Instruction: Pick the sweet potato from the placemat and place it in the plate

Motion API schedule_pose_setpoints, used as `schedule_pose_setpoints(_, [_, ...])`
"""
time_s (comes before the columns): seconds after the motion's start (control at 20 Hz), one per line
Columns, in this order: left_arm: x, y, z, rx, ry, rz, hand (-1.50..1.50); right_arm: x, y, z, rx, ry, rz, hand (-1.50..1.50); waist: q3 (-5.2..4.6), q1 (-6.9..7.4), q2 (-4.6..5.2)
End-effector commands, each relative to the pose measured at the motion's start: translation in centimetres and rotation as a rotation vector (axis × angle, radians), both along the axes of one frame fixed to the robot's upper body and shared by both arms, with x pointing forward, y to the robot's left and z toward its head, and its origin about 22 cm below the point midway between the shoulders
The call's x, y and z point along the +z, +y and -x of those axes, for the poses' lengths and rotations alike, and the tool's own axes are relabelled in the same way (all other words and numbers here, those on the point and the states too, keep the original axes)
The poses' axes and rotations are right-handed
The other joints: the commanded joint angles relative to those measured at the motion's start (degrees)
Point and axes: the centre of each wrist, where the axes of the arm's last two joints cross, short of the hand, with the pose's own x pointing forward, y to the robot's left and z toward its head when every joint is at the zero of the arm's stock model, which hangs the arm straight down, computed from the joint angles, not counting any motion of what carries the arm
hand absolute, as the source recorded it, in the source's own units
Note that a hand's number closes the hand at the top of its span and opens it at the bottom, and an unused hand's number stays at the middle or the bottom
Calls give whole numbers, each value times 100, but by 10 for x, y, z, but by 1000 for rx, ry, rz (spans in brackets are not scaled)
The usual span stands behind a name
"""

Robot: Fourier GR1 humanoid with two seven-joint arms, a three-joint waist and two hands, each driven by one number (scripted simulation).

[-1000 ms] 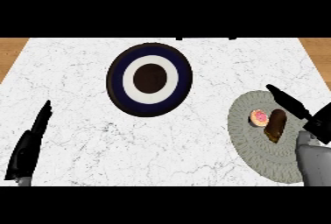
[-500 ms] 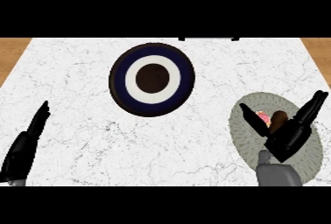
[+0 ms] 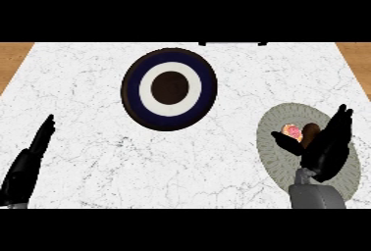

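A white marble counter (image 3: 217, 166) holds a dark round plate (image 3: 135, 98) at upper centre. At right, the brown sweet potato (image 3: 310, 131) lies on a grey-green placemat (image 3: 273, 153) beside a pink item (image 3: 292, 131). The right hand (image 3: 326, 149) is over it, fingers straight, thumb spread. The left hand (image 3: 29, 162) rests at lower left, fingers straight and pressed together.

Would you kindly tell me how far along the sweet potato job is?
Done: nothing; the sweet potato lies on the placemat, apart from the plate. In hand: the open right hand sits beside it, fingers not curled round it. Left: grasp, carry, set in the plate.
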Motion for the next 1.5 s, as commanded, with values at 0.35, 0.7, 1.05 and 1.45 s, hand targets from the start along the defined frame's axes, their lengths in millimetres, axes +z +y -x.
schedule_pose_setpoints(0.35, [8, 1, -16, 13, -16, 11, 0, 89, 4, -24, -108, 410, -109, -150, 39, -14, 16])
schedule_pose_setpoints(0.7, [-2, 0, -2, 7, -4, 16, 0, 88, -23, -34, -119, 660, -131, -150, 40, 28, 25])
schedule_pose_setpoints(1.05, [13, -5, 8, -8, -6, -4, 0, 53, -33, -25, -95, 709, -161, -150, 48, 80, 24])
schedule_pose_setpoints(1.45, [-8, -4, 10, -15, -3, -1, 0, 49, -27, -33, -36, 759, -218, -150, 46, 83, 26])
